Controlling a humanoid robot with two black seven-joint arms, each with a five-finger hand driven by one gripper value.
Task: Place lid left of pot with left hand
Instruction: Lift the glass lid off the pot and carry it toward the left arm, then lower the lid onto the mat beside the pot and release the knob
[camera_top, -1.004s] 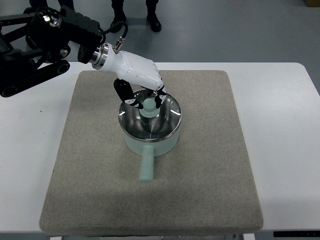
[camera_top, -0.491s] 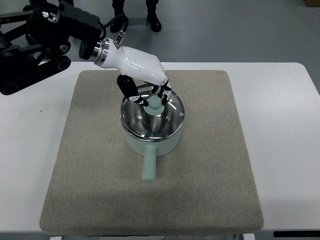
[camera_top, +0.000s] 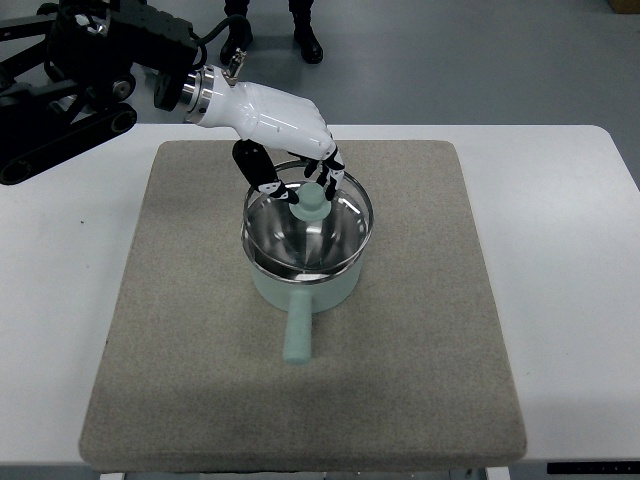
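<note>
A mint-green pot (camera_top: 300, 290) stands in the middle of the grey mat (camera_top: 180, 350), its handle (camera_top: 296, 338) pointing toward the near edge. The glass lid (camera_top: 307, 228) with a steel rim and mint knob (camera_top: 310, 205) hangs tilted just above the pot's rim, raised at the far side. My left hand (camera_top: 300, 180), white with black fingers, comes in from the upper left and is shut on the knob. The right arm does not show.
The mat lies on a white table (camera_top: 560, 300). Bare mat stretches left of the pot (camera_top: 190, 260) and right of it. A person's shoes (camera_top: 306, 42) stand on the floor beyond the table's far edge.
My left hand has risen and drawn slightly back with the lid. The lid has come up off the pot's rim and shifted a little to the right and away.
</note>
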